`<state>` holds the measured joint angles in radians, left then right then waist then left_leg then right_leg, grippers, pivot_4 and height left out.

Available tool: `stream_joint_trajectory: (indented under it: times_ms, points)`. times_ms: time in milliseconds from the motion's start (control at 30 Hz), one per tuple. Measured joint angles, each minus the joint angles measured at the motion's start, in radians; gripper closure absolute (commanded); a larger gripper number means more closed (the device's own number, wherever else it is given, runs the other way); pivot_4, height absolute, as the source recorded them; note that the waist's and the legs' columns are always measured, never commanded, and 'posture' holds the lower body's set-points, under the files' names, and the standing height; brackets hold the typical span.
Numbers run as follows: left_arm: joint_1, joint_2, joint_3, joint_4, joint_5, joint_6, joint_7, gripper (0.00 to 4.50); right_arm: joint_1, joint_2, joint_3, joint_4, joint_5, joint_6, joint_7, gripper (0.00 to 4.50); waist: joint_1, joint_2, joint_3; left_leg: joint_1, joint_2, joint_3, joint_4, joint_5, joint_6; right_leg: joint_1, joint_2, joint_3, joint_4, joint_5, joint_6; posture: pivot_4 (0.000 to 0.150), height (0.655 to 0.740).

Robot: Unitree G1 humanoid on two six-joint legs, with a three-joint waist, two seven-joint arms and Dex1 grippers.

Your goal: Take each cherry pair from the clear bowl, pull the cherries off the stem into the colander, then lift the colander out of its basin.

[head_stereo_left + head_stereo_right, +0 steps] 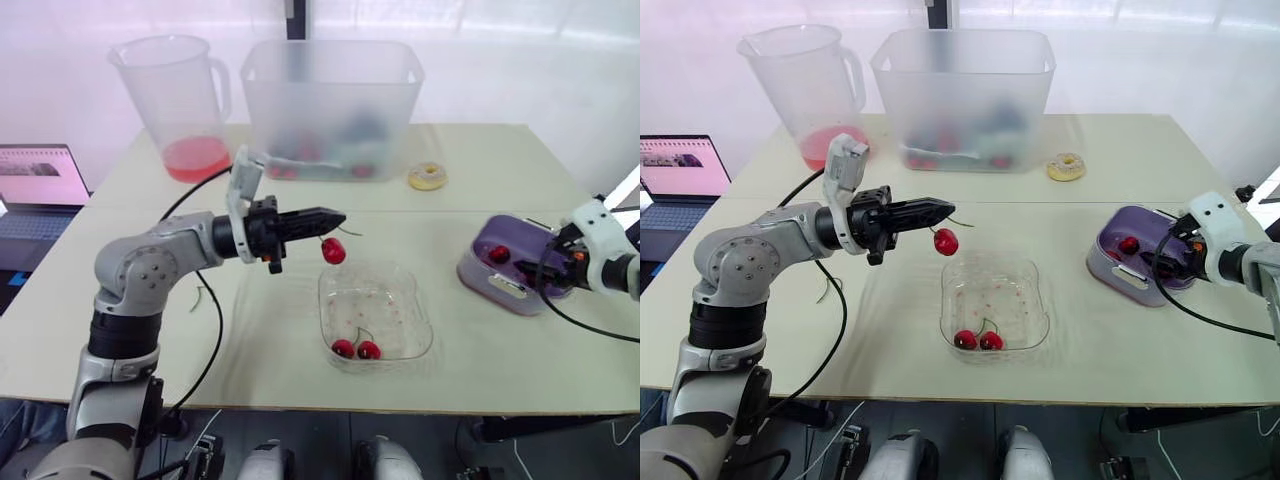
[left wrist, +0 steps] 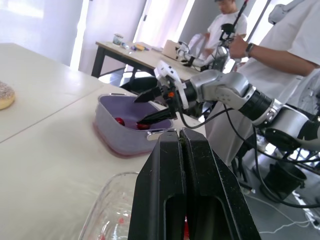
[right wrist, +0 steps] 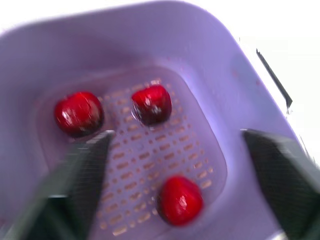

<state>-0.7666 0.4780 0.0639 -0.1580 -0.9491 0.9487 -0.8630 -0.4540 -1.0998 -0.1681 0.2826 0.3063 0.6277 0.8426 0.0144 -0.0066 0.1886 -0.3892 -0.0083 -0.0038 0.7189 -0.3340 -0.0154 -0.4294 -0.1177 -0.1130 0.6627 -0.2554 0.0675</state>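
Red and glossy, a single cherry (image 1: 333,251) is dangling on its stem (image 1: 349,233), which the left gripper (image 1: 338,219) is clamping just above the clear bowl (image 1: 424,331). Another cherry pair (image 1: 356,349) is lying inside that bowl. The right gripper (image 2: 138,110) is hovering with its jaws apart over the purple colander (image 1: 478,268), which is holding three cherries (image 3: 152,103). To me this is the stripping step: the two arms need to be meeting next, so the right can pluck the fruit.

In the bowl (image 1: 400,300) lies a cherry pair (image 1: 356,349); by its rear-left corner hangs a cherry (image 1: 333,251). The colander (image 1: 515,236) sits right of the bowl, the tub (image 1: 330,100) behind, the jug (image 1: 175,100) behind-left.
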Motion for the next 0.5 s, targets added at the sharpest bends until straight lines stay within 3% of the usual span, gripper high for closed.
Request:
stream_joint_trajectory:
  times_ms: [100,233,367,500]
  points:
    - [-0.003,-0.020,0.006,0.000,-0.006,-0.003,0.006,4.50,-0.060,-0.023,-0.008,-0.066,0.036,0.075,0.030,0.07,-0.001,0.000,0.000,0.000,0.000,0.000,0.000,0.000,0.000,0.000,0.000,0.000,0.000,0.000,0.000,0.150,0.6886]
    - [-0.029,-0.049,0.026,0.003,-0.028,-0.002,0.028,4.50,-0.210,0.008,-0.070,-0.226,0.192,0.222,0.059,0.07,-0.003,0.000,0.000,0.000,0.002,-0.001,-0.001,0.000,0.000,0.000,0.001,0.000,0.000,0.000,0.000,0.150,0.6886]
    - [-0.032,-0.058,0.029,0.003,-0.043,0.001,0.038,4.50,-0.241,0.159,-0.090,-0.452,0.419,0.350,0.082,0.07,-0.001,-0.001,0.000,0.000,0.003,-0.002,0.000,0.000,0.000,0.001,0.001,-0.001,-0.001,0.000,0.000,0.150,0.6886]
    - [-0.033,-0.056,0.030,0.002,-0.048,0.005,0.038,4.50,-0.249,0.338,-0.071,-0.559,0.558,0.441,-0.015,0.07,0.004,-0.001,0.000,-0.001,-0.001,-0.003,0.001,0.000,0.000,0.001,0.000,-0.001,0.000,0.000,0.000,0.150,0.6886]
